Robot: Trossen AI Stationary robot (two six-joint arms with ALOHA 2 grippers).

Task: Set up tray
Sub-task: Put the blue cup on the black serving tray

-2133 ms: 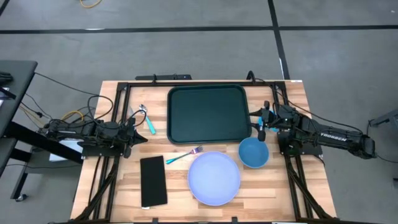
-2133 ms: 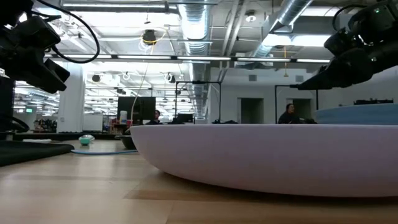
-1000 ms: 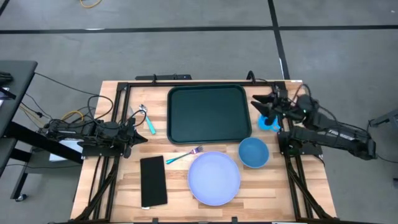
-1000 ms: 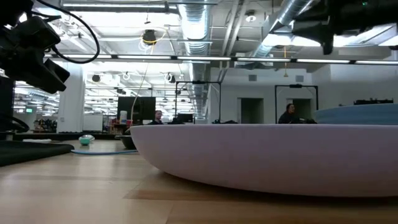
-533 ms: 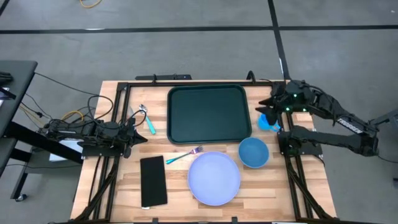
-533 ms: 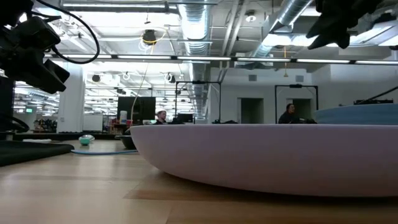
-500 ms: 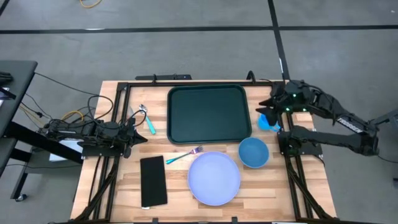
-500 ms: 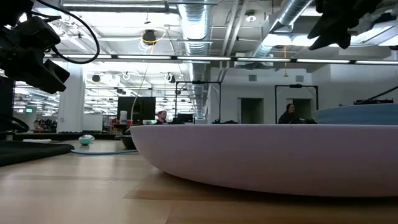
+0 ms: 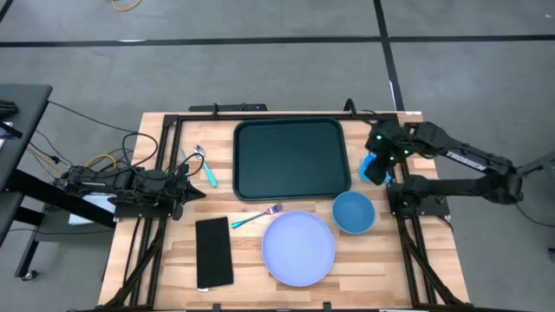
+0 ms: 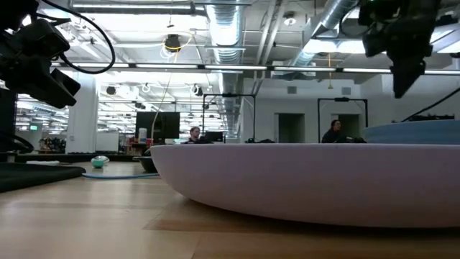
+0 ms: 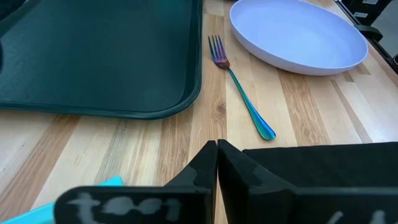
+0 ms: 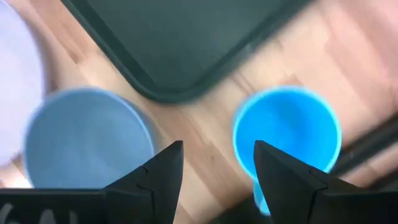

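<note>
While the left gripper (image 11: 216,163) stays shut, the right gripper (image 12: 217,163), jaws wide and empty, has swung over the blue cup (image 12: 286,132).

Plate (image 9: 299,248), bowl (image 9: 353,212), cup (image 12: 286,131), fork (image 11: 239,84), black rectangle (image 9: 213,252).

Dark green rimmed tray (image 9: 290,159), flat at the table's far-centre

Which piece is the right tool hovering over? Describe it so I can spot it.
Start at the dark green tray. Just off its right edge, under the open right tool, stands a bright blue cup. It is smaller and more vivid than the paler blue bowl nearby.
</note>
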